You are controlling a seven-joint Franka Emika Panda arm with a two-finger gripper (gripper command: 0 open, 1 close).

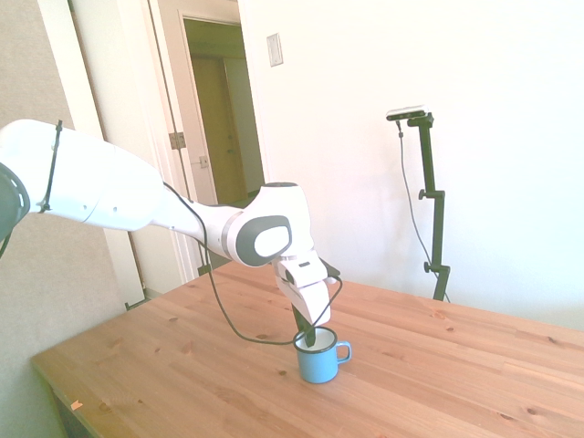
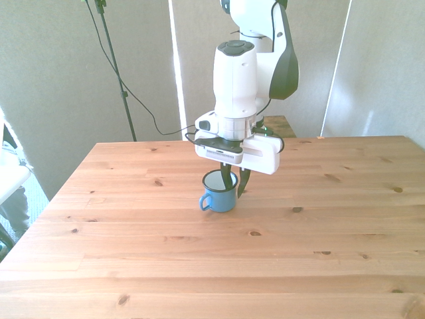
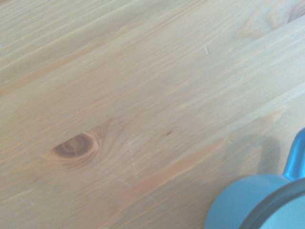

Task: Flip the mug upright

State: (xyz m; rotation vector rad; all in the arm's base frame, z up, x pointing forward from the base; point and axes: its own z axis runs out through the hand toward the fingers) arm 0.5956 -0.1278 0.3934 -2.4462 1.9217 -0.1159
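Arm reaches out over the desk (image 2: 133,266), wrist bent down, gripper (image 2: 234,186) pointing down at the mug (image 2: 218,197). Fingers narrow: one inside the mug, one outside, straddling the wall on the front view's right; firm hold on the wall can't be confirmed. Mug upright on the desk, approx. mid-desk, opening up, handle (image 2: 205,203) toward the front view's left. Bare wood on all sides; desk edges well apart from the mug.
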